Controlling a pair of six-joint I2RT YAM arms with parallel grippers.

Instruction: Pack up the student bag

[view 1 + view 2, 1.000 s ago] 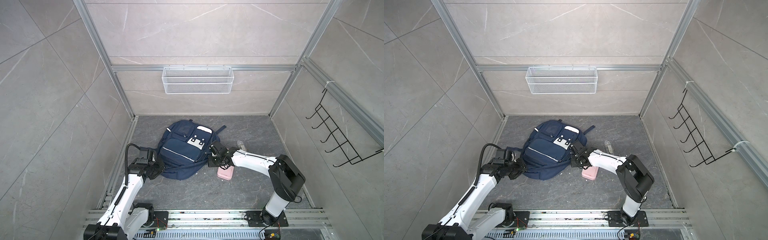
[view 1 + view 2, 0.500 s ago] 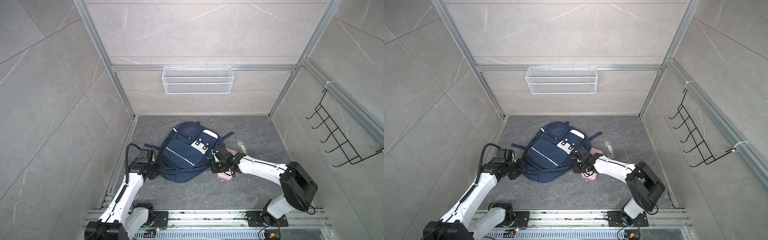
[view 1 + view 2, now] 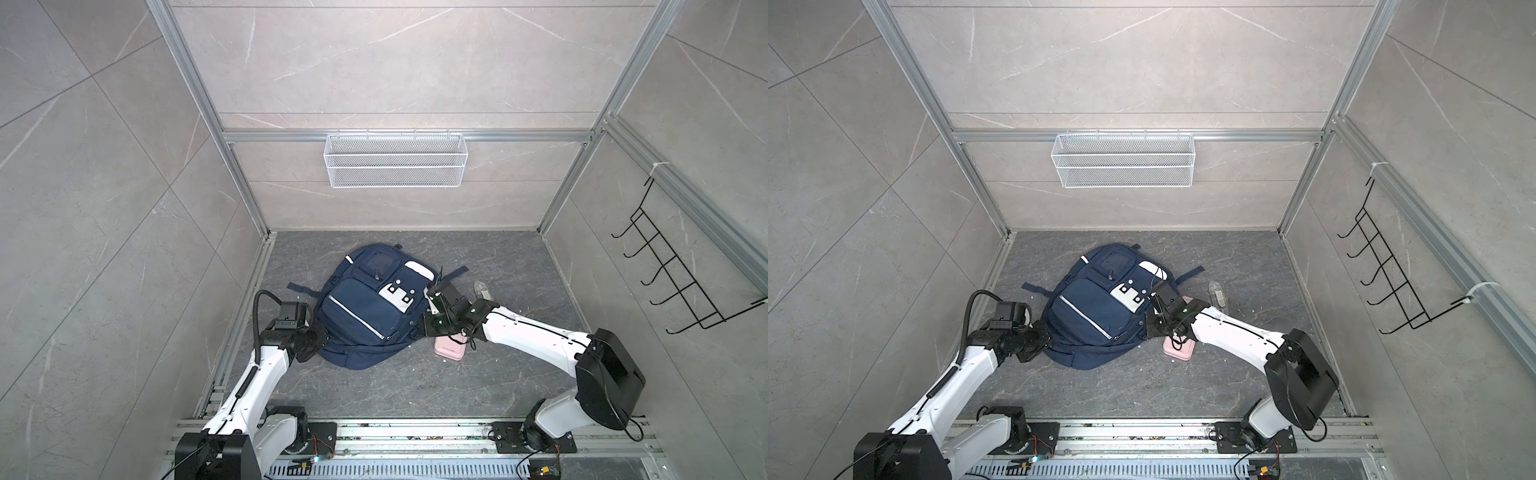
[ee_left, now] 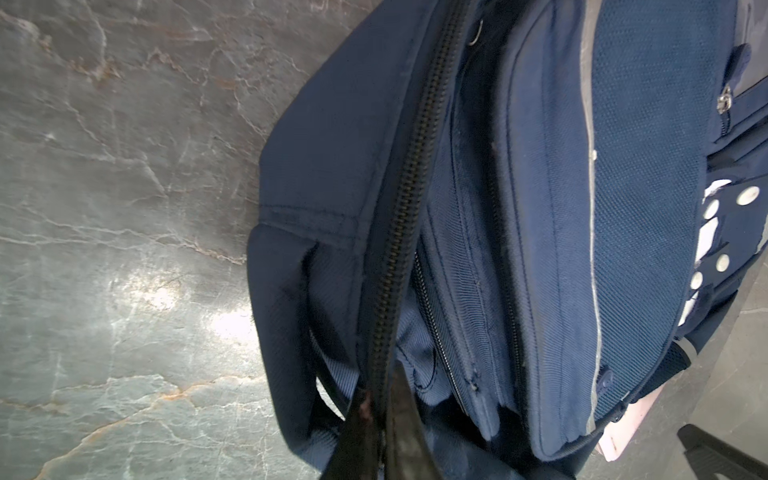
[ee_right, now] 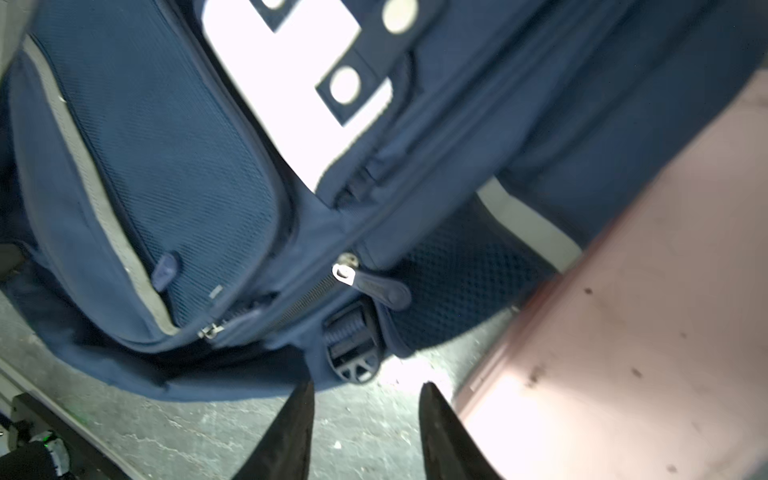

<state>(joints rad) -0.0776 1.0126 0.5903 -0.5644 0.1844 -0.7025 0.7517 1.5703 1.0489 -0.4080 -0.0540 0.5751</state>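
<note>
The navy student bag (image 3: 365, 311) (image 3: 1096, 309) lies flat on the dark floor with its front pockets facing up. My left gripper (image 3: 323, 337) (image 3: 1047, 337) is at the bag's near-left edge. In the left wrist view, the left gripper (image 4: 384, 409) is shut on the bag's (image 4: 623, 208) main zip band. My right gripper (image 3: 423, 329) (image 3: 1148, 329) is at the bag's right side. In the right wrist view, the right gripper (image 5: 365, 388) is open over bare floor. It sits just short of a strap buckle (image 5: 353, 347) and a zip pull (image 5: 374, 286), with nothing between the fingers.
A pink case (image 3: 449, 348) (image 3: 1178, 350) (image 5: 623, 332) lies on the floor under the right wrist, touching the bag. A small clear object (image 3: 482, 289) lies further right. A white wire basket (image 3: 395, 160) hangs on the back wall and a black hook rack (image 3: 681, 282) on the right wall.
My right gripper has gone from shut to open and let go of the bag's right side. The bag shifted slightly on the floor. The left gripper keeps its hold.
</note>
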